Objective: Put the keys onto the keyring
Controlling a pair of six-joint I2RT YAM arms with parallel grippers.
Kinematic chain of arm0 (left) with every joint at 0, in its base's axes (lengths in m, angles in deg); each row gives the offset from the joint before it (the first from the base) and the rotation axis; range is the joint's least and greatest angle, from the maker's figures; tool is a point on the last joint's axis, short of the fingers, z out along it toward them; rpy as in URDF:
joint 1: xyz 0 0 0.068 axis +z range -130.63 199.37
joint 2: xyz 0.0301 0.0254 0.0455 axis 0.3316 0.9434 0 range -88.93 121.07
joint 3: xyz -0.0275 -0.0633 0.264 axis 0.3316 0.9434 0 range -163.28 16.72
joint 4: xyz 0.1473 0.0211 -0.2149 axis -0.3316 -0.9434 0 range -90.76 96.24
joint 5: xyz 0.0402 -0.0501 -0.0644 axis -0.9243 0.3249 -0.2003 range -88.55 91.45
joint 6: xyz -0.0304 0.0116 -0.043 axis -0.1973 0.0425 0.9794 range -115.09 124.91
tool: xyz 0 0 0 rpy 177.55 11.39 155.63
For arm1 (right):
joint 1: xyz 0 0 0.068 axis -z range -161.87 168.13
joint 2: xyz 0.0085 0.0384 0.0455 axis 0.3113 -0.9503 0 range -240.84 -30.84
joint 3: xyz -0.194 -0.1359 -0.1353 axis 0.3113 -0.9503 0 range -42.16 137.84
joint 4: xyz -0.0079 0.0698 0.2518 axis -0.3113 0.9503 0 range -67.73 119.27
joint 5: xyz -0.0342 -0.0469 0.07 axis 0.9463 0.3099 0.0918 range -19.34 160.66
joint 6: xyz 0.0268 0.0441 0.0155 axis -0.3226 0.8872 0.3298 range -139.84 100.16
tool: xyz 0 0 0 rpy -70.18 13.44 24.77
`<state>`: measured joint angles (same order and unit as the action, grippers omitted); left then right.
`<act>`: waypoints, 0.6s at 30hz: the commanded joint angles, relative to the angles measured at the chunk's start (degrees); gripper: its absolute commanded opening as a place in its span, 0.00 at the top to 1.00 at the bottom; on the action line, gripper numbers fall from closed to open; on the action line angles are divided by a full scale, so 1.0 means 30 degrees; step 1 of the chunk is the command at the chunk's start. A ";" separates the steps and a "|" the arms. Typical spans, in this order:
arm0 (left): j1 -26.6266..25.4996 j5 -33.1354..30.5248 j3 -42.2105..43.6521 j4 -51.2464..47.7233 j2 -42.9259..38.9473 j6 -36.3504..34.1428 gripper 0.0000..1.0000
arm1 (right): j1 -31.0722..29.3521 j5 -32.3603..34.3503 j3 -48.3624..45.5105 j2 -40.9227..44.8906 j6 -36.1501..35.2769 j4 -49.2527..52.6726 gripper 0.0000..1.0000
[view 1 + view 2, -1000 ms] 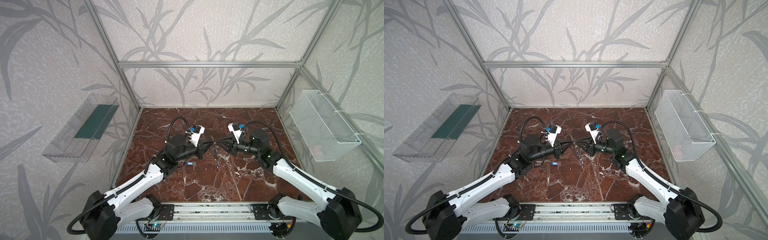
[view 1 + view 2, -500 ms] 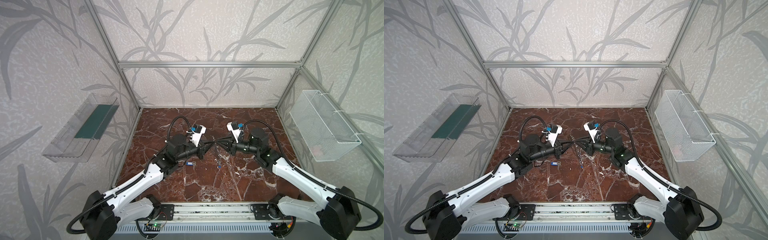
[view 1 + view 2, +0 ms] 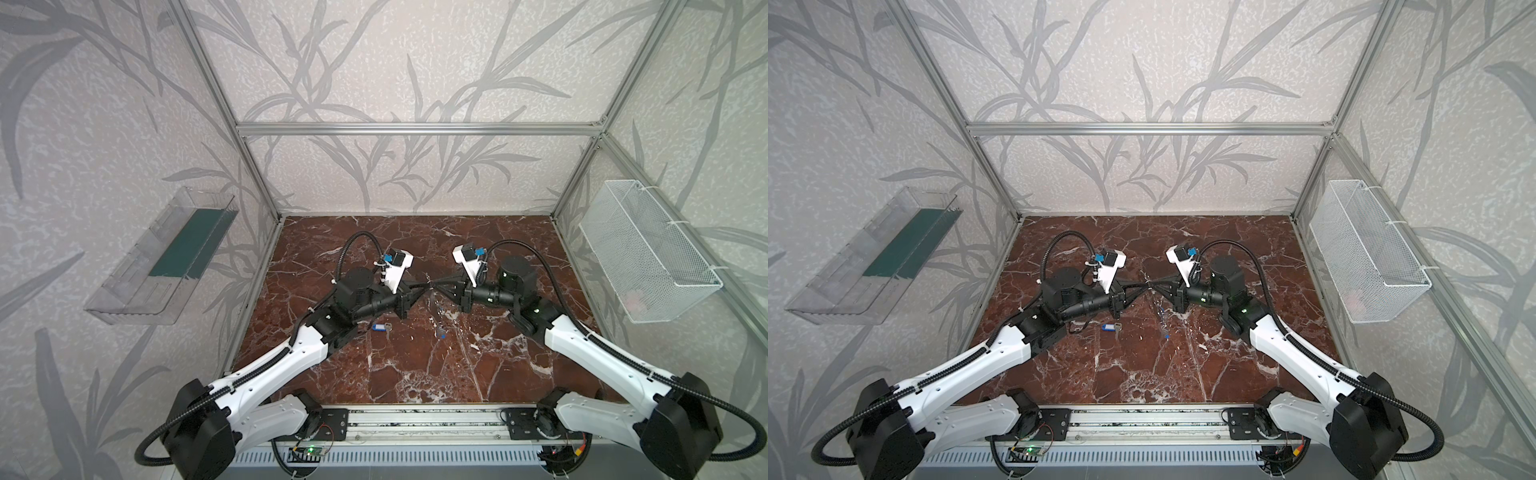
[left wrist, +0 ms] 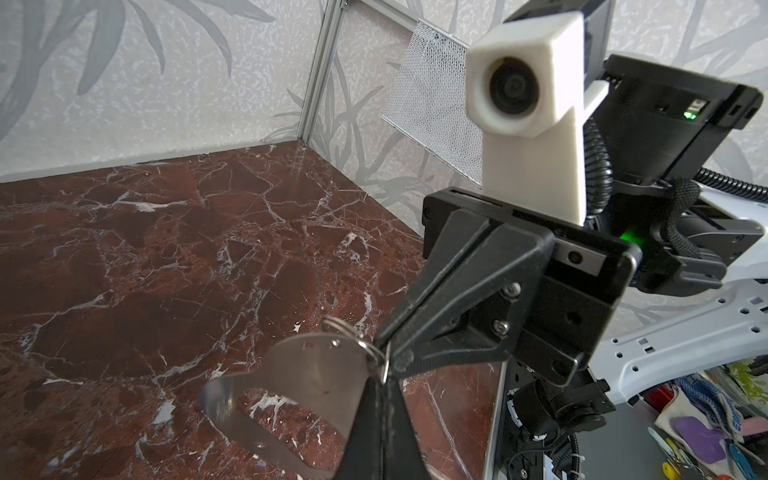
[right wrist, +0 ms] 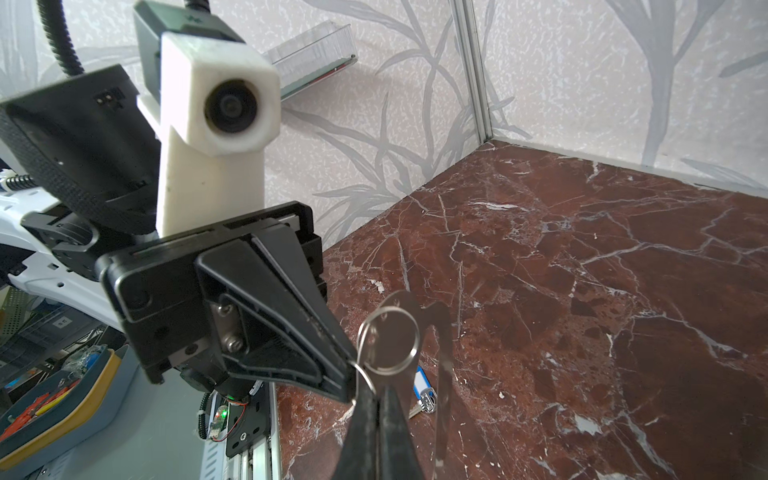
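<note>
Both grippers meet tip to tip above the middle of the marble table (image 3: 415,365). My left gripper (image 3: 424,286) (image 4: 380,384) is shut on the edge of the keyring (image 4: 307,374), a flat grey metal plate that hangs down from it. The plate shows its broad face in the right wrist view (image 5: 442,374). Small steel split rings (image 4: 372,353) (image 5: 390,340) sit at the plate's edge. My right gripper (image 3: 435,286) (image 5: 376,401) is shut on one thin ring there. One of the keys (image 3: 380,328) (image 3: 1111,328) (image 5: 422,390), with a blue tag, lies on the table under the left arm.
A small blue bit (image 3: 441,334) shows below the hanging plate; I cannot tell whether it hangs or lies on the table. A white wire basket (image 3: 648,257) hangs on the right wall, a clear tray (image 3: 166,257) on the left wall. A metal rail (image 3: 415,424) runs along the front.
My right gripper has moved left to meet the left gripper's tips and has closed on the ring. The left gripper has stayed shut on the plate.
</note>
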<state>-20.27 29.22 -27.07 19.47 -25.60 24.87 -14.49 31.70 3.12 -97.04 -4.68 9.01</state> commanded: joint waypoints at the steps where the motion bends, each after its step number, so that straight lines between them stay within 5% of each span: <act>1: -0.0187 -0.0004 -0.0347 0.0844 -0.0263 -0.0269 1.00 | -0.0091 -0.0050 0.0238 0.0485 -0.0043 0.0032 1.00; 11: 0.0069 -0.0787 0.0625 0.1833 -0.1403 0.0247 0.83 | 0.0581 -0.0442 -0.0150 0.0706 0.0617 -0.0731 1.00; 18: 0.0474 0.0295 0.0720 0.2852 -0.1048 0.1125 0.81 | 0.0591 -0.1019 -0.0151 0.0738 0.0444 -0.0824 1.00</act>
<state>-19.49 28.48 -25.41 25.15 -28.99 26.93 -12.67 30.67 3.10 -96.25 -3.39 8.79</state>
